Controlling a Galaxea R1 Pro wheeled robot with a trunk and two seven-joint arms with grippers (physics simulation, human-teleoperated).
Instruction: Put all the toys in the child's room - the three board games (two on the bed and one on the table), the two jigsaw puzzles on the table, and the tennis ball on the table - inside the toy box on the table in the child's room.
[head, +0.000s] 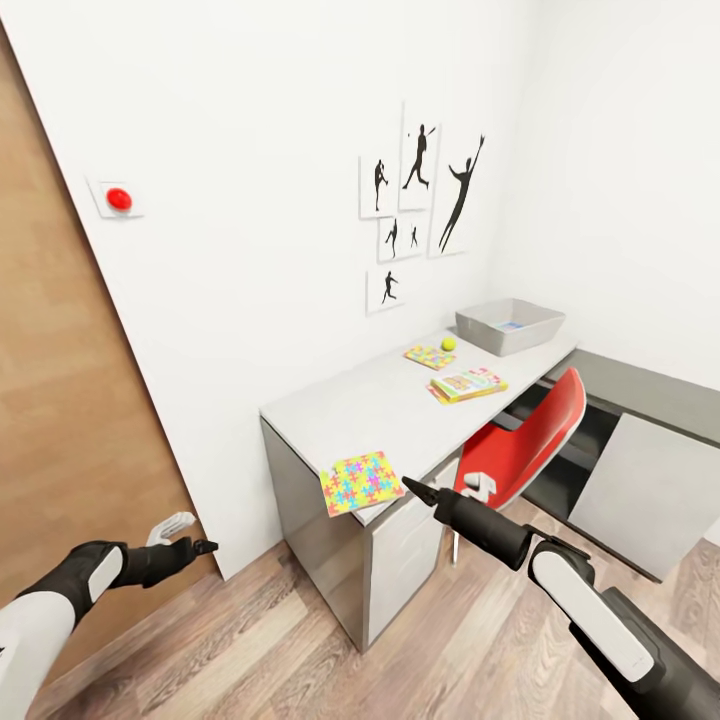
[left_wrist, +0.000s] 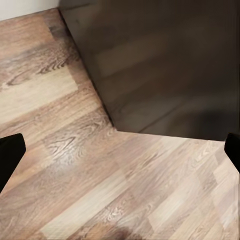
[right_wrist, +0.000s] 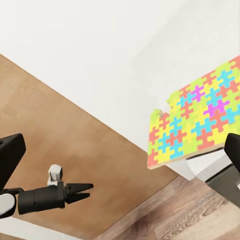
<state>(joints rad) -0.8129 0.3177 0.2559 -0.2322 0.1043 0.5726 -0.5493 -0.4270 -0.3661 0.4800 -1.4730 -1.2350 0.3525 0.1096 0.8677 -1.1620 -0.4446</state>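
Right gripper (head: 408, 484) points at the larger jigsaw puzzle (head: 362, 482), tip just beside its edge, not clearly touching. In the head view its fingers look pressed together to a point; in the right wrist view two dark finger ends sit at opposite borders, so whether it is spread or closed cannot be told. The puzzle lies on the near corner of the table (head: 370, 405), overhanging the front edge and lying flat. In the right wrist view the same puzzle (right_wrist: 197, 121) sticks out past the tabletop edge.

Beyond the right gripper, farther along the table: board game (head: 469, 384) with yellow edges, then the smaller jigsaw puzzle (head: 429, 356), tennis ball (head: 448, 343) just beside it, and the toy box (head: 508, 325) at the far end against the wall, something blue inside. Red chair (head: 530, 440) is tucked at the table just to the right of the right gripper, close to the arm.

Left gripper (head: 203, 546) hangs low, well apart from the table, near the brown door (head: 70, 400); fingers look slightly open in the right wrist view (right_wrist: 82, 190). Bare wood floor (head: 300, 640) lies open between both arms and the table's drawer unit (head: 405, 555). Left wrist view: floor planks (left_wrist: 90, 165) and a dark panel (left_wrist: 165, 65).
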